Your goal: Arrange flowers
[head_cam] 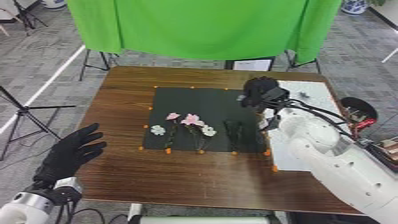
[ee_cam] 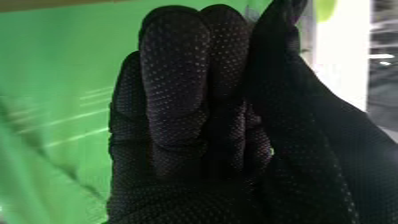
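On the brown wooden counter (head_cam: 120,170), a dark rectangular mat (head_cam: 191,97) bears the flowers in its lower half: a small white blossom (head_cam: 158,130) toward eight o'clock from the mat's middle, a slender pink blossom (head_cam: 173,116) and a fuller pink flower (head_cam: 190,119) near nine, a second white blossom (head_cam: 209,131) at six, and a dark, slim bundle (head_cam: 234,134), perhaps foliage, between four and five. The black-gloved right hand (head_cam: 262,92) is over the mat's corner between one and two o'clock, beside the white sheet (head_cam: 289,142) at three, where a small greyish piece (head_cam: 304,95) lies. Whether that hand is closed on a stem or on nothing, I cannot tell. The black-gloved left hand (head_cam: 69,154) waits off the counter's edge between eight and nine o'clock, its fingers spread apart and empty. The step in hand looks like laying the stems out side by side, with the right hand either bringing one in or about to take one; the row reads as partly built. If it carries a stem, the next move calls for lowering it toward five o'clock, stem roughly parallel to the others, and letting go without brushing the dark bundle; if empty, for a light pinch low on a stem, clear of the petals.
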Controlling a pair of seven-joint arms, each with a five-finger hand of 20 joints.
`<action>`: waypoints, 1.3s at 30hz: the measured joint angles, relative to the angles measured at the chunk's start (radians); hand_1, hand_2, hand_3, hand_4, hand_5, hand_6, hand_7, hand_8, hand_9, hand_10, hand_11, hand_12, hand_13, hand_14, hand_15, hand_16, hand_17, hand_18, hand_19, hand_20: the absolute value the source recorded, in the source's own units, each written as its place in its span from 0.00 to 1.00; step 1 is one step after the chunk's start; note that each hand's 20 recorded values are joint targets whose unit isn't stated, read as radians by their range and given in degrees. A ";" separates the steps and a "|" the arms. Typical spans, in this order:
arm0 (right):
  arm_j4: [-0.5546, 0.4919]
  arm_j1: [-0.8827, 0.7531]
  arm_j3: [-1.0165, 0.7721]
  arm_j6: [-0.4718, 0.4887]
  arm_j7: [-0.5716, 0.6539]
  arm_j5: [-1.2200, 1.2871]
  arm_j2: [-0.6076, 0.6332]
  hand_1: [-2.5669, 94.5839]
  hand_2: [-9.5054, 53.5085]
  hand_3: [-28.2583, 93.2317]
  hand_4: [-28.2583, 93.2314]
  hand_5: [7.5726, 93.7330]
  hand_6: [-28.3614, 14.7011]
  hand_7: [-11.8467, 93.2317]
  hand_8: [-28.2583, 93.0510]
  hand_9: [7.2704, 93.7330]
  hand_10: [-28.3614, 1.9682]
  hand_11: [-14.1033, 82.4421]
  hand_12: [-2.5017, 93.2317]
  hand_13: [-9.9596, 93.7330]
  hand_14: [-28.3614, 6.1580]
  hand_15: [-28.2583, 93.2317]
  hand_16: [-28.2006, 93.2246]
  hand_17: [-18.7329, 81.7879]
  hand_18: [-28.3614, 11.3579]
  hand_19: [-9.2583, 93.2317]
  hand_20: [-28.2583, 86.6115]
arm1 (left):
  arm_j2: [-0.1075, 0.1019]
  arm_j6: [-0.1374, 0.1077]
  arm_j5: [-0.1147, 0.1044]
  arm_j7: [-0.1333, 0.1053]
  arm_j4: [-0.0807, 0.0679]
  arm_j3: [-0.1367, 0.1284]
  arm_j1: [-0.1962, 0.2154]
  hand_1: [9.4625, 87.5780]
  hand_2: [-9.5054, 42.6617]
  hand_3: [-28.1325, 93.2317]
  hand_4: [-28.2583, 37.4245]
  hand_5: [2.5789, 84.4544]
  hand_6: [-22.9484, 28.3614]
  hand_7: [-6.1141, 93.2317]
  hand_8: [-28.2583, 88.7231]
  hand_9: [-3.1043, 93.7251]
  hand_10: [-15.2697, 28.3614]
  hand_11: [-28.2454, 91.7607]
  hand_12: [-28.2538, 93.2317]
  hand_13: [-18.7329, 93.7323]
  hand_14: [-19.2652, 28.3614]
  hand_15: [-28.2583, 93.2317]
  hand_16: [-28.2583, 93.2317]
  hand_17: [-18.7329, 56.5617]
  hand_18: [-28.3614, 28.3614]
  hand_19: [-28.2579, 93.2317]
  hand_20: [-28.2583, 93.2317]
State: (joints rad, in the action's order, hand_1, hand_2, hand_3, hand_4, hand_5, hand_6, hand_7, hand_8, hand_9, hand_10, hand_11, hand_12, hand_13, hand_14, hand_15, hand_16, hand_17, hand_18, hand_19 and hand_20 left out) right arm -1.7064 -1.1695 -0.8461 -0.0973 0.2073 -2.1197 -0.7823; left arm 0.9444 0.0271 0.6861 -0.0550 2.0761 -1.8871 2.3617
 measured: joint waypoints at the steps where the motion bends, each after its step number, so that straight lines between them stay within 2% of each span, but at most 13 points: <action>1: -0.002 0.006 0.010 0.005 -0.007 -0.005 -0.008 0.49 0.01 0.92 0.00 0.73 0.75 0.58 0.22 0.96 0.79 0.39 0.41 0.94 0.79 0.59 0.47 0.46 0.37 0.76 0.54 | 0.000 0.000 0.000 0.000 0.000 0.000 0.000 0.20 0.20 0.83 0.00 0.36 0.56 0.25 0.15 0.31 0.66 0.44 0.37 0.34 0.78 0.62 0.19 0.12 0.88 0.57 0.30; 9: 0.048 0.064 0.119 0.065 -0.033 -0.152 -0.049 0.49 0.01 0.93 0.00 0.73 0.75 0.58 0.22 0.96 0.79 0.38 0.42 0.94 0.78 0.59 0.47 0.45 0.36 0.76 0.54 | 0.000 0.000 0.000 0.001 0.000 0.000 -0.001 0.20 0.20 0.83 0.00 0.36 0.56 0.25 0.16 0.31 0.66 0.44 0.37 0.34 0.78 0.62 0.19 0.12 0.88 0.57 0.30; 14: 0.101 0.078 0.145 0.065 -0.030 -0.282 -0.071 0.48 0.01 0.93 0.00 0.73 0.76 0.58 0.22 0.96 0.79 0.38 0.42 0.93 0.78 0.59 0.47 0.45 0.35 0.76 0.54 | 0.000 0.000 0.000 0.003 -0.001 0.001 -0.002 0.19 0.20 0.83 0.00 0.36 0.56 0.25 0.15 0.31 0.66 0.44 0.37 0.34 0.78 0.62 0.19 0.12 0.88 0.57 0.30; 19: 0.110 0.082 0.152 0.063 -0.012 -0.272 -0.079 0.46 0.00 0.93 0.00 0.71 0.76 0.58 0.22 0.95 0.79 0.38 0.42 0.92 0.78 0.60 0.47 0.45 0.35 0.76 0.55 | 0.000 0.000 0.000 0.003 -0.001 0.001 -0.002 0.19 0.20 0.83 0.00 0.36 0.56 0.25 0.15 0.31 0.66 0.44 0.37 0.34 0.78 0.62 0.19 0.12 0.89 0.57 0.30; 25: 0.112 0.085 0.151 0.064 -0.004 -0.258 -0.084 0.38 0.00 0.90 0.00 0.69 0.74 0.57 0.22 0.90 0.74 0.47 0.30 0.90 0.77 0.60 0.47 0.43 0.33 0.75 0.56 | -0.001 0.000 -0.001 0.003 -0.001 0.002 -0.002 0.19 0.20 0.83 0.00 0.36 0.56 0.25 0.15 0.31 0.66 0.44 0.37 0.34 0.78 0.62 0.19 0.12 0.89 0.57 0.30; 31: 0.114 0.088 0.151 0.064 0.000 -0.251 -0.089 0.34 0.00 0.91 0.00 0.68 0.75 0.54 0.22 0.88 0.73 0.47 0.29 0.88 0.76 0.61 0.47 0.43 0.32 0.75 0.56 | -0.004 0.000 -0.001 0.003 -0.002 0.004 -0.002 0.20 0.20 0.83 0.00 0.36 0.56 0.25 0.15 0.31 0.66 0.44 0.37 0.34 0.78 0.62 0.19 0.12 0.89 0.58 0.30; 39: 0.114 0.088 0.150 0.072 0.014 -0.256 -0.090 0.34 0.00 0.91 0.00 0.66 0.75 0.54 0.22 0.86 0.72 0.47 0.29 0.87 0.76 0.61 0.46 0.42 0.31 0.75 0.56 | -0.004 0.001 -0.001 0.003 -0.003 0.004 -0.002 0.20 0.20 0.83 0.00 0.36 0.56 0.25 0.15 0.31 0.66 0.44 0.37 0.34 0.78 0.62 0.19 0.12 0.89 0.58 0.30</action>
State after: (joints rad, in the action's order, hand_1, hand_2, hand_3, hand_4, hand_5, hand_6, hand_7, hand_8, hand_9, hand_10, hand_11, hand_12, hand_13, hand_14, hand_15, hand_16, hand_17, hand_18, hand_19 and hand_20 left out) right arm -1.5923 -1.0815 -0.6959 -0.0251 0.2214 -2.3754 -0.8718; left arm 0.9403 0.0276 0.6853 -0.0520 2.0731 -1.8833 2.3592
